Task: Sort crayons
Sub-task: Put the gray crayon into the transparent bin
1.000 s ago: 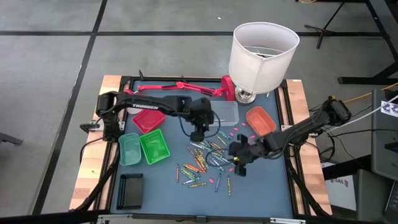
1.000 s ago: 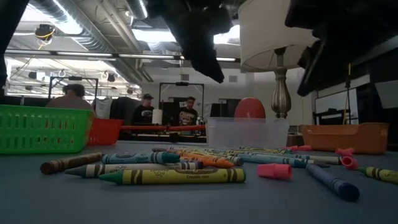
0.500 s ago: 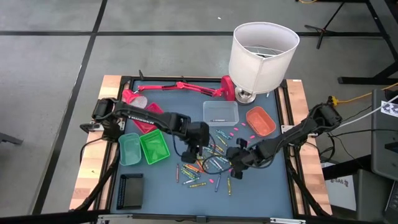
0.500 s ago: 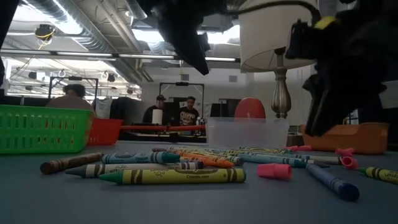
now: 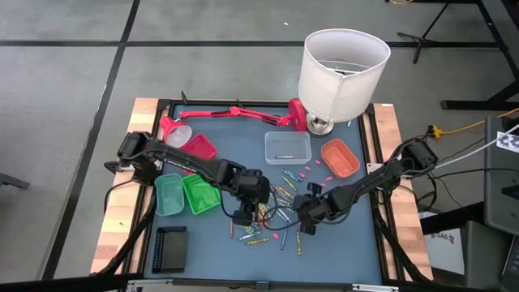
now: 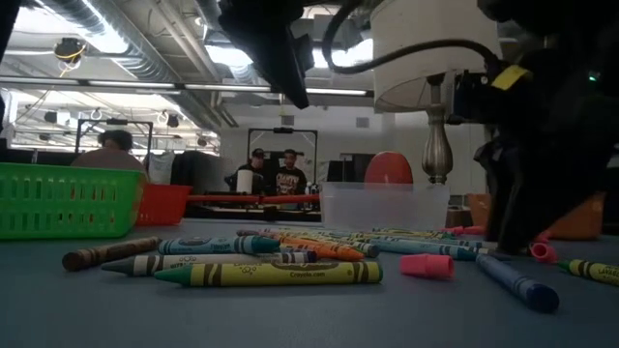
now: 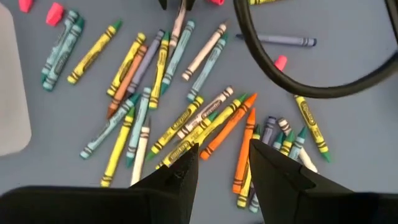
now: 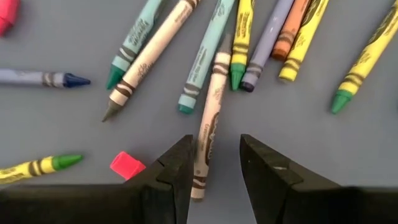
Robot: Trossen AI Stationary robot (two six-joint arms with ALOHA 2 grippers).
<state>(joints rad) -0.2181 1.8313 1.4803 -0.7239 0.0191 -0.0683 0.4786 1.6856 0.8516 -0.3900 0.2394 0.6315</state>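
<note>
Picking step: right gripper (image 8: 214, 162) spread astride a pale crayon (image 8: 209, 134) among the crayons (image 5: 272, 207); left gripper (image 7: 222, 163) spread above an orange crayon (image 7: 227, 126). Next: lower, pinch, lift.

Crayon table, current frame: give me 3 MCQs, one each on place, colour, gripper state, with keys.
1. Where is the crayon pile?
A. in the clear tub
B. loose on the blue table top
C. inside the lampshade

2. What colour is the tray beside the clear tub?
A. orange
B. purple
C. black

3. How does the right gripper stand?
A. shut on a pink bit
B. out of view
C. open, fingers either side of a pale crayon

Key: 1 B, the high view shows them scattered on the table top; 2 A, it shows orange from above; 3 C, the right wrist view shows a gap with the crayon running into it.
</note>
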